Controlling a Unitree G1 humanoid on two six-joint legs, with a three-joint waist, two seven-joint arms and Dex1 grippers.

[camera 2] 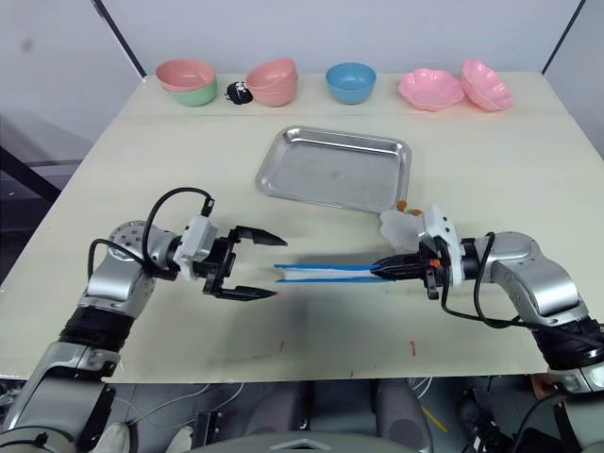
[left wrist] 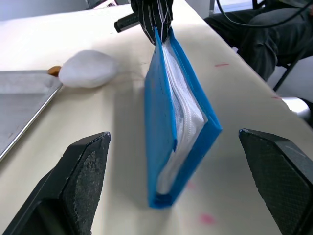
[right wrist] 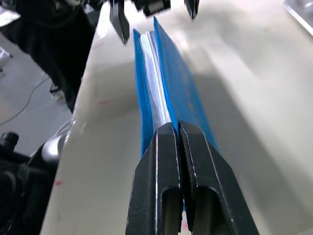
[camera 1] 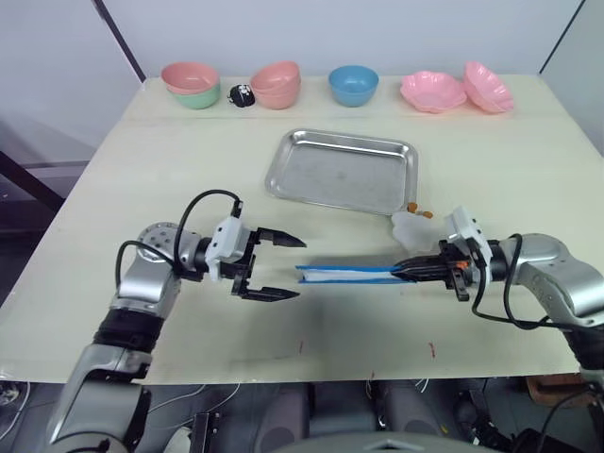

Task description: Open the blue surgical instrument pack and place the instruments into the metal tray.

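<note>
The left gripper point(camera 1: 276, 267) is held above the pale wooden table point(camera 1: 142, 170), its black fingers spread wide, aimed at the free end of the flat blue surgical instrument pack point(camera 1: 349, 275) without touching it. The pack stands on edge, its white lining showing between the covers. The right gripper point(camera 1: 415, 268) pinches the pack's other end. Beyond lies the shiny rectangular metal tray point(camera 1: 343, 170), a white toy point(camera 1: 411, 226) just beside its near right corner
</note>
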